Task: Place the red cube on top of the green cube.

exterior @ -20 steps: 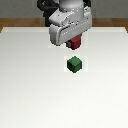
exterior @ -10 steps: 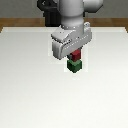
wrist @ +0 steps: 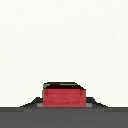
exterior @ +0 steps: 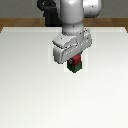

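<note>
The dark red cube (exterior: 75, 62) sits on top of the dark green cube (exterior: 75, 69) near the middle of the white table (exterior: 30, 95). My gripper (exterior: 74, 59) comes down from above and is shut on the red cube; the white hand hides the fingers in the exterior view. In the wrist view the red cube (wrist: 63, 96) fills the space between dark fingertips (wrist: 34, 103) that touch its two sides. Only a thin edge of the green cube (wrist: 62, 83) shows past it. Both cubes look squarely aligned.
The robot's dark base (exterior: 50, 17) stands at the table's far edge, behind the arm. A wooden floor strip (exterior: 15, 22) runs beyond that edge.
The gripper carried the red cube from the far side toward the green cube and lowered it. The red cube now rests on the green one.
</note>
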Robot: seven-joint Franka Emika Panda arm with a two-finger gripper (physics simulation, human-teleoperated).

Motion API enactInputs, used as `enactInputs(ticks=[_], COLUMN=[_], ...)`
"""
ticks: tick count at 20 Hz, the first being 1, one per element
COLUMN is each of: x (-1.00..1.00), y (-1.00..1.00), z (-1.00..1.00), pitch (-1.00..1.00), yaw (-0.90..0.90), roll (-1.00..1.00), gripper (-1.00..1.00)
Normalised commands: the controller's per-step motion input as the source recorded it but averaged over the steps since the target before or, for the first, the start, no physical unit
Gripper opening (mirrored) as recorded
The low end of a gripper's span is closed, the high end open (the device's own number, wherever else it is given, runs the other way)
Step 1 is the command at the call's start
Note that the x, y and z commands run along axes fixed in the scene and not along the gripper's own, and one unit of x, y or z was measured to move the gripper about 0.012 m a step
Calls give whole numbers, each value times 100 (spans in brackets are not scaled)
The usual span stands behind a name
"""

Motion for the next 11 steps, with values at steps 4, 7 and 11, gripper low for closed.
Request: enactInputs(ticks=[4, 7, 11], x=[0, 0, 0], y=[0, 0, 0], z=[0, 0, 0], pitch=[0, 0, 0], yaw=[0, 0, 0], roll=[0, 0, 0], gripper=[100, 100, 100])
